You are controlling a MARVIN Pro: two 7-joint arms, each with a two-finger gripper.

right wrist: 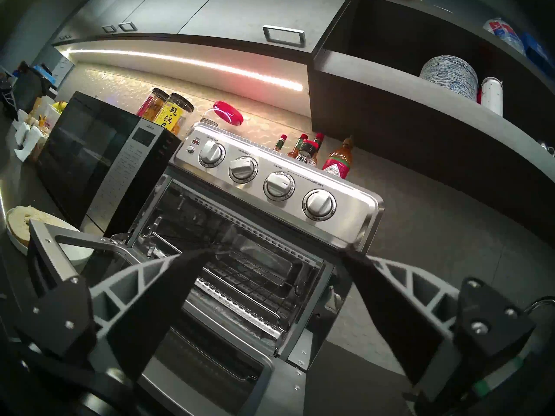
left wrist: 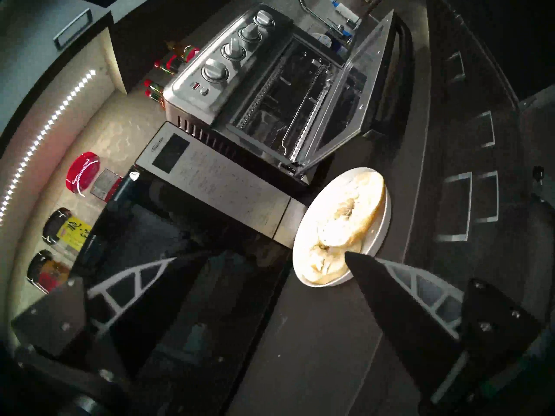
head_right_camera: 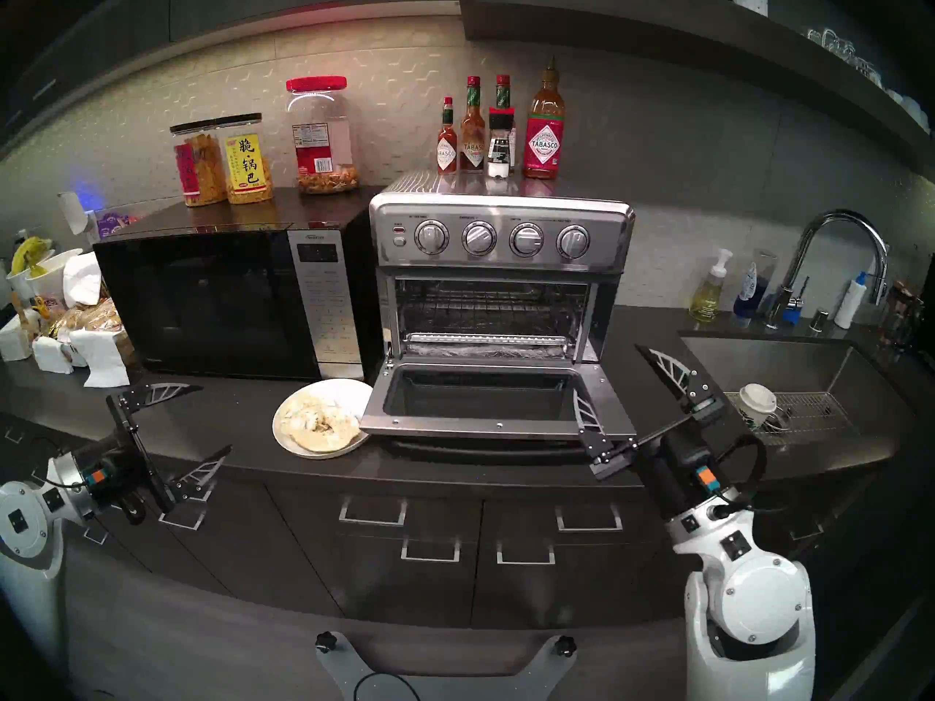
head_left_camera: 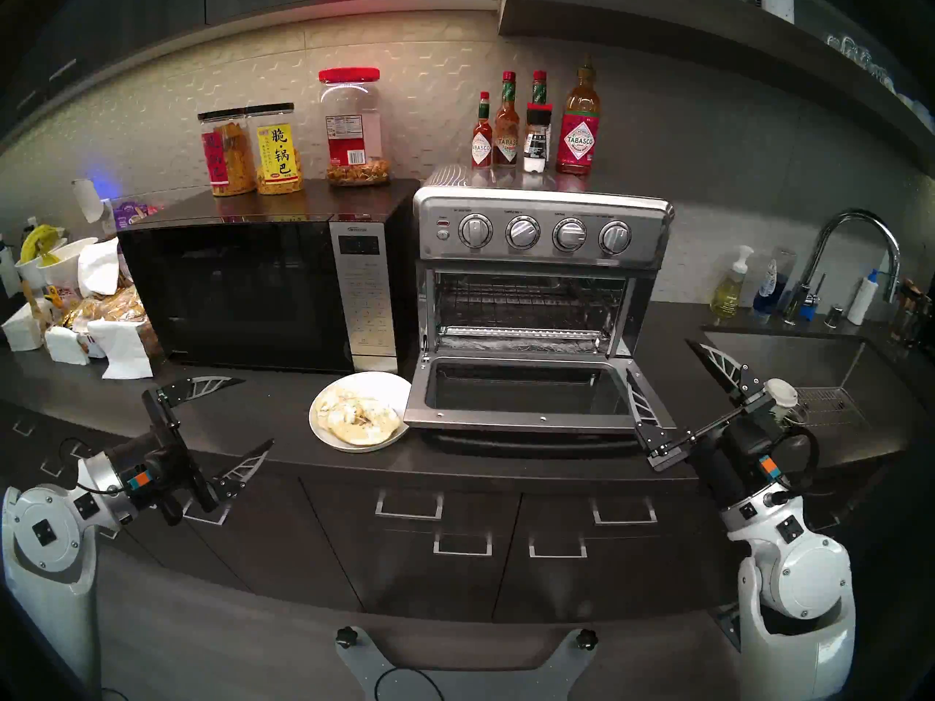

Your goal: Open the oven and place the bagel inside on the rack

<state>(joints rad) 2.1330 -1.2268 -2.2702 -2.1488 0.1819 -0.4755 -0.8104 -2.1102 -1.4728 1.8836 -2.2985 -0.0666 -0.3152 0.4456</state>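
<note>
Oven (head_left_camera: pixel 541 280): centre of the head view, on the dark worktop (head_left_camera: pixel 263 411); its glass door (head_left_camera: pixel 516 396) is dropped flat toward the camera.
Rack (head_left_camera: pixel 526 303): a dark wire grid across the oven cavity, bare, above the foil-lined tray (head_left_camera: pixel 521 337).
Bagel (head_left_camera: pixel 356 415): two pale halves, cut faces up and overlapping, on the white plate (head_left_camera: pixel 377 381) just left of the open door; the plate's edge appears to tuck under the door's left corner.
Microwave (head_left_camera: pixel 253 290): black, directly left of the oven, with snack jars (head_left_camera: pixel 253 151) on top.
Sauce bottles (head_left_camera: pixel 536 123): standing in a row on the oven's top.
Left gripper (head_left_camera: pixel 238 416): lower left of the head view, above the worktop's front edge, jaws spread wide, holding nothing; well apart from the plate.
Right gripper (head_left_camera: pixel 668 381): lower right, by the door's right front corner, jaws wide apart and empty; whether a finger touches the door cannot be told.
Sink (head_left_camera: pixel 809 361): right edge, with a tall tap.
</note>
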